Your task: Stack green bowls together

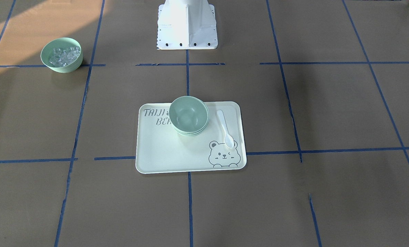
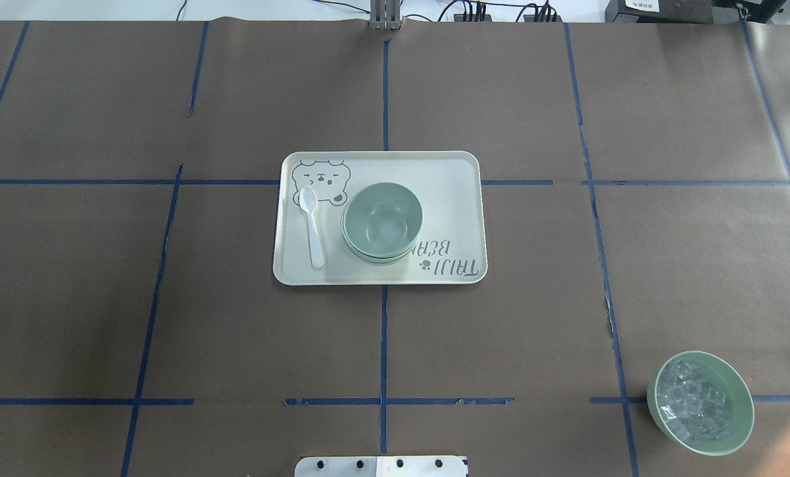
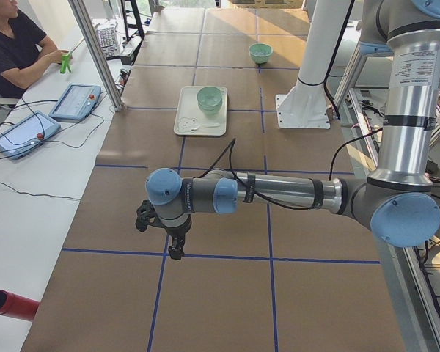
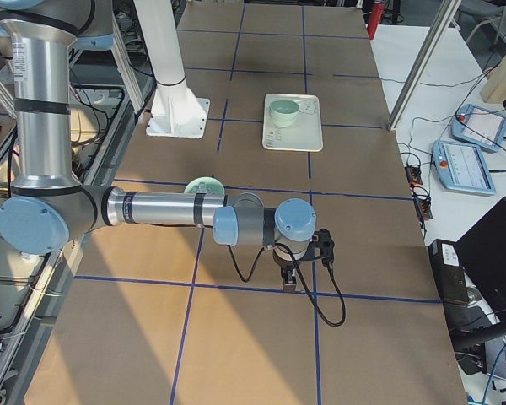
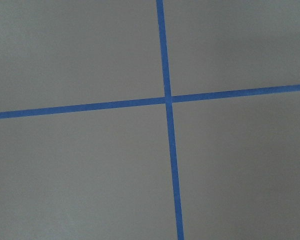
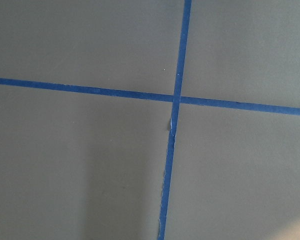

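Observation:
The green bowls (image 1: 189,116) sit nested in one stack on the pale tray (image 1: 163,156), toward its robot-side edge; they also show in the overhead view (image 2: 381,222) and both side views (image 3: 210,97) (image 4: 283,110). My left gripper (image 3: 174,253) hangs over bare table far from the tray, toward the table's left end. My right gripper (image 4: 288,283) hangs over bare table toward the right end. Both show only in the side views, so I cannot tell whether they are open or shut. Both wrist views show only brown paper and blue tape.
A white spoon (image 1: 225,128) lies on the tray beside the stack. A similar green bowl with clear ice-like cubes (image 2: 700,403) stands on the table at the robot's near right. The robot's white base (image 1: 187,25) is behind the tray. An operator (image 3: 18,44) sits at a side desk.

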